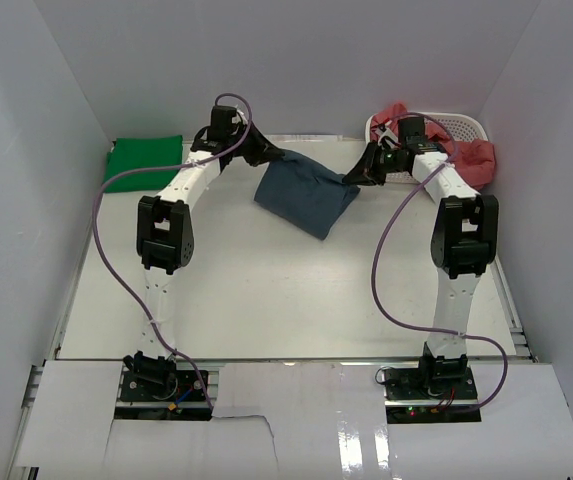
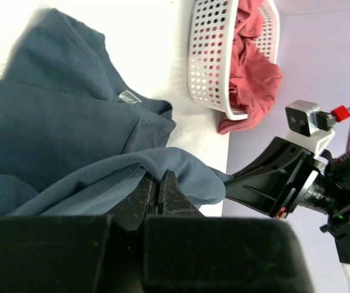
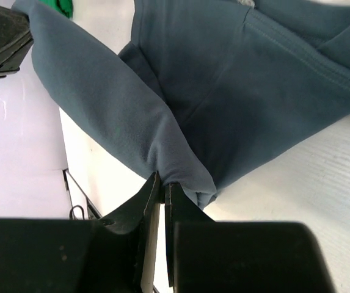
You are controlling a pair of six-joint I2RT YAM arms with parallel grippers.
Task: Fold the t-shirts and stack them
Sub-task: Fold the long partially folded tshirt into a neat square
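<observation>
Left fingers (image 2: pixel 167 194) and right fingers (image 3: pixel 171 204) pinch slate blue t-shirt (image 1: pixel 304 195)

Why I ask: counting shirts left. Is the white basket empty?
No, salmon red cloth sits in the white basket and hangs over its rim.

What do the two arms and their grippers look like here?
The left arm and right arm match: white links, bulky black joint housings, black bases. A purple cable loops loosely along each from base to wrist. The left gripper and right gripper have black wedge-shaped fingers, scuffed near the tips.
</observation>
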